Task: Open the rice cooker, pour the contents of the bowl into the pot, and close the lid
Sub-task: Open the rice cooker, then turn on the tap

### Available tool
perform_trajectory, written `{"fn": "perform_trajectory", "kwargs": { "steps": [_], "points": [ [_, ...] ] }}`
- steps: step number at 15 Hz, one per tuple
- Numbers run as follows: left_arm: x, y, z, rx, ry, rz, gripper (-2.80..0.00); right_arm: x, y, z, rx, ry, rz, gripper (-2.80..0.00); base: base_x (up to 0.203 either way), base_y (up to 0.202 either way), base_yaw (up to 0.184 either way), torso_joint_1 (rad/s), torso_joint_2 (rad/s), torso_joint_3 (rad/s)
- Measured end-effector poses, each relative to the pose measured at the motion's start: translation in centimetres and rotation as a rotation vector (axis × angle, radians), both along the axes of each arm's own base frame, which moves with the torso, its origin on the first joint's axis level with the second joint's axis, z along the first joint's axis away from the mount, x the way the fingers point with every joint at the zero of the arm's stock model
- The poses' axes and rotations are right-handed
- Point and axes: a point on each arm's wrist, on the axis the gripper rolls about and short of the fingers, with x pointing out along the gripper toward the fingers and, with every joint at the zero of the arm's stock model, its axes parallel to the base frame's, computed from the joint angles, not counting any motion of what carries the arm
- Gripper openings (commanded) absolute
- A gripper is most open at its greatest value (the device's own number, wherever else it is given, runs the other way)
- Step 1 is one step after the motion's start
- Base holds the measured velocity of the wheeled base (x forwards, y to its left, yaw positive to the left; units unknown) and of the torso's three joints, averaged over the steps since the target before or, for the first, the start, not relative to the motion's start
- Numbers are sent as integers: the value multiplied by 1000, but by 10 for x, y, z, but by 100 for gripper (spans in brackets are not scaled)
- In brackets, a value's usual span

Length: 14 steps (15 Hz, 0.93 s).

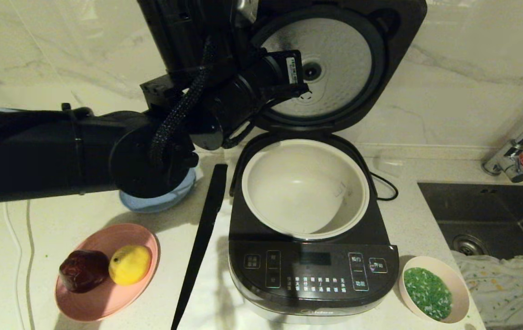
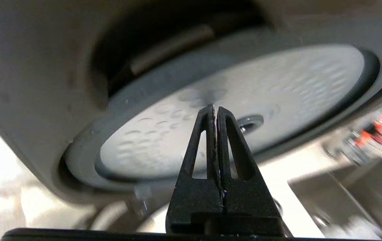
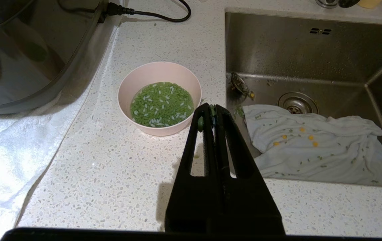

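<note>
Left gripper (image 2: 214, 107), fingers pressed together on nothing, hangs raised in front of the silver dimpled underside of the lid (image 1: 330, 68), which stands fully open behind the rice cooker (image 1: 312, 256). Right gripper (image 3: 211, 108), likewise clenched and empty, hovers over the speckled counter (image 3: 110, 167) just beside the bowl (image 3: 159, 72).

The bowl, small and pale pink, sits on the counter at the cooker's front right corner, between the cooker and the sink (image 1: 495, 215). Its contents (image 1: 427, 293), green bits mixed with white grains, look wet and lie well below the rim. The bowl is probably light and rigid with a smooth, perhaps slippery wall; a pinch on the rim nearest the right gripper seems the obvious hold, kept level until over the pot (image 1: 305, 188). The pot is open, empty and close by.

Around: a white cloth (image 3: 17, 140) lies under the cooker, a spotted towel (image 3: 314, 144) in the sink, and a power cord (image 3: 151, 15) behind. A pink plate (image 1: 106, 302) with a dark red fruit (image 1: 83, 270) and a yellow fruit (image 1: 129, 264), a blue plate (image 1: 160, 201) and a long black strip (image 1: 204, 233) lie to the cooker's left, well clear. The cooker's raised front panel stands between bowl and pot; the left arm crowds the lid.
</note>
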Motion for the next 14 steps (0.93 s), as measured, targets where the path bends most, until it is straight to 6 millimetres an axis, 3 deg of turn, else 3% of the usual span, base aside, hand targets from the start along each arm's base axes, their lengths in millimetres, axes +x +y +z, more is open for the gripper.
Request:
{"fn": "perform_trajectory", "kwargs": {
  "steps": [4,7,11,14],
  "points": [
    [10,-7,-5,-9,-23,35,-280,0,0,0,0,0,0,-280,0,0,0,0,0,0],
    [0,3,0,-10,-15,51,-280,0,0,0,0,0,0,-280,0,0,0,0,0,0],
    [-43,41,8,12,15,76,-280,0,0,0,0,0,0,-280,0,0,0,0,0,0],
    [-95,88,19,40,32,98,-280,0,0,0,0,0,1,-280,0,0,0,0,0,0]
  ]
}}
